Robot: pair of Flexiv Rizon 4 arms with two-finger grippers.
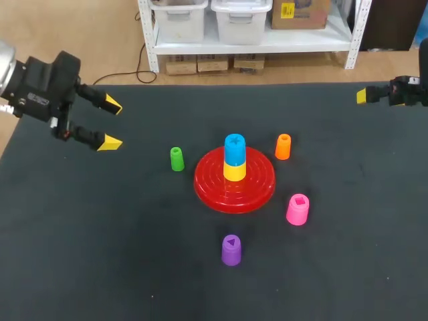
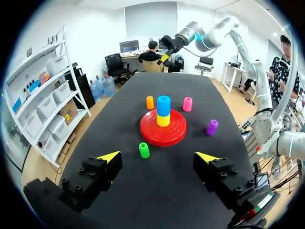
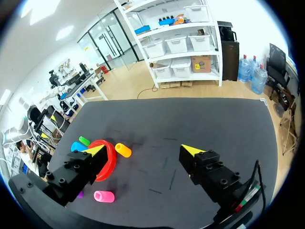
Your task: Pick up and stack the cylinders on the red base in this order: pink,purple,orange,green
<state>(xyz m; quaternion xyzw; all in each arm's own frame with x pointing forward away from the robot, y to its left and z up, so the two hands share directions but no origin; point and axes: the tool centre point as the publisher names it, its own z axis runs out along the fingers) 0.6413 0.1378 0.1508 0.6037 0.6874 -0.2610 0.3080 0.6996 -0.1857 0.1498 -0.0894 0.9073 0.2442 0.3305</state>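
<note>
4 loose cylinders on the black surface [image 1: 100, 267], none of the listed ones stacked yet.

- Left tool [image 1: 112, 124]: over the left side of the surface, fingers spread wide, nothing between them.
- Green cylinder [image 1: 176, 159]: upright, just left of the red base [image 1: 257, 190], not touching.
- Red base is mid-surface. It already carries a yellow cylinder [image 1: 235, 172] with a blue cylinder [image 1: 235, 148] on top. Neither is in the task list.
- Purple cylinder [image 1: 231, 250]: upright, on my near side of the base, apart from it.
- Orange cylinder [image 1: 283, 146]: upright, just beside the base's far-right rim.
- Pink cylinder [image 1: 297, 209]: upright, near the base's near-right rim, with a gap to it.
- Right tool [image 3: 144, 150]: at the far-right edge of the surface, fingers wide apart, empty.

My read: pink goes 1st. It sits right of the base, so the right arm is clearly nearer than the left. From the right tool it lies leftward and toward me, well apart. Its long axis is vertical, so I'd come down from above and pinch across its sides. 1 snag: with the centre taken by yellow and blue, pink would have to land on top of blue.
</note>
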